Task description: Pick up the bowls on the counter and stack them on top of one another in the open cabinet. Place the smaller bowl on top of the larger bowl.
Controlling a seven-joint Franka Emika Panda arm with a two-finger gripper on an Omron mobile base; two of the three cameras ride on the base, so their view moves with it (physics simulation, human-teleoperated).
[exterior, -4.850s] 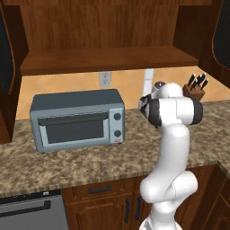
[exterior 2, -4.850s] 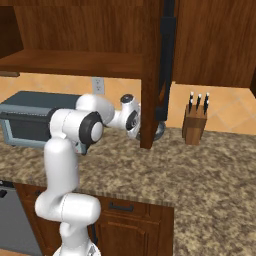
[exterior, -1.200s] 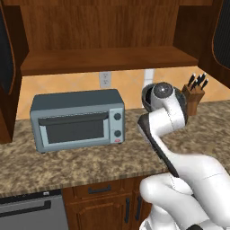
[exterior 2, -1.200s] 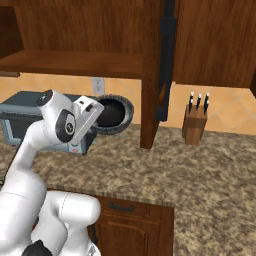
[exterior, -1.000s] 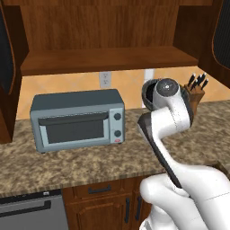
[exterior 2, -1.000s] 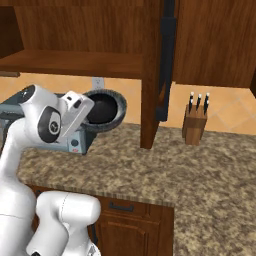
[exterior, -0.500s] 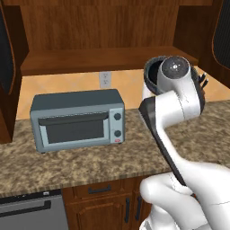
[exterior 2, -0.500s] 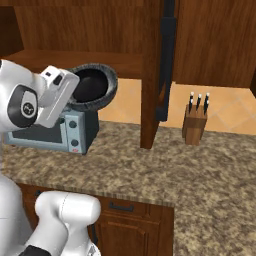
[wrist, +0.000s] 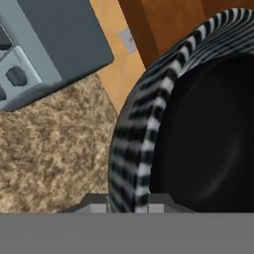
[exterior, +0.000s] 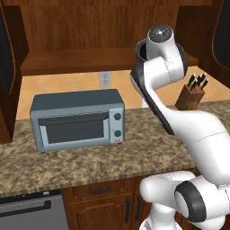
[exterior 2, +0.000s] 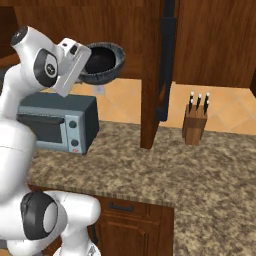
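Grasping the larger bowl (exterior 2: 102, 62) by its rim, the gripper (exterior 2: 82, 60) clenched on the ribbed wall, as the hand view shows the rim between the fingers; bowl lifted high, tilted, just in front of the open cabinet (exterior: 81, 67) at the level of its shelf floor, well above the counter (exterior 2: 165, 165).

Possible trouble from here: a slip of the bowl, since held only at one edge and tilted, so the weight hangs far from the fingers; a knock of the far rim against the shelf edge if carried in too low; a hard or rolling landing if let go before the bowl is level on the shelf floor; a bowl left too near the front edge, giving poor room for the smaller one on top.

Around: a grey toaster oven (exterior: 78, 119) standing on the counter to the left of the path, so a dropped bowl likely to land beside it; a knife block (exterior 2: 195, 122) further right, well apart; a wall outlet (exterior: 105, 77) under the shelf; a dark vertical post of the cabinet (exterior 2: 152, 75) just right of the bowl in the right base view, close enough to catch the rim on a sideways swing.
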